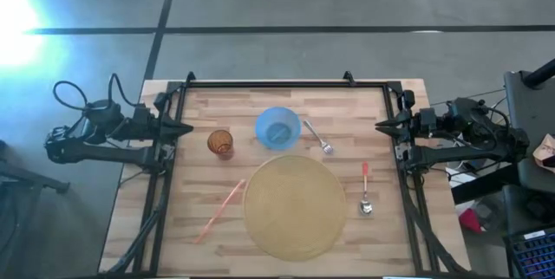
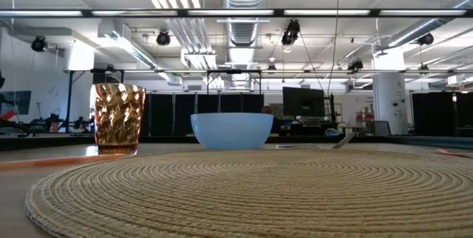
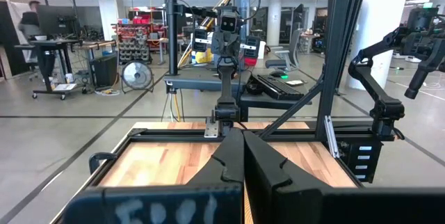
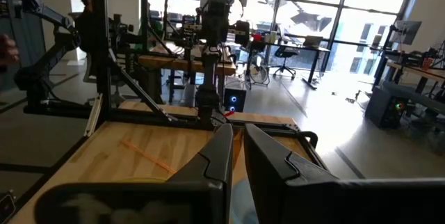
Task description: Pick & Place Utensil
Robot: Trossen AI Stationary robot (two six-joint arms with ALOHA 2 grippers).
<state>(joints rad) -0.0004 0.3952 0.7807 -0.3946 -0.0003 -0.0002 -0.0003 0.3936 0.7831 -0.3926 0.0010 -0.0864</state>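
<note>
Left gripper (image 1: 186,128) at 9 o'clock, right gripper (image 1: 381,126) at 3: fingers pressed together, empty, over wood counter (image 1: 199,192).

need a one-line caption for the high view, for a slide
Both arms parked at the table edges, left tool and right tool shut; placemat, blue bowl, amber cup, fork, spoon and pink straw untouched.
</note>
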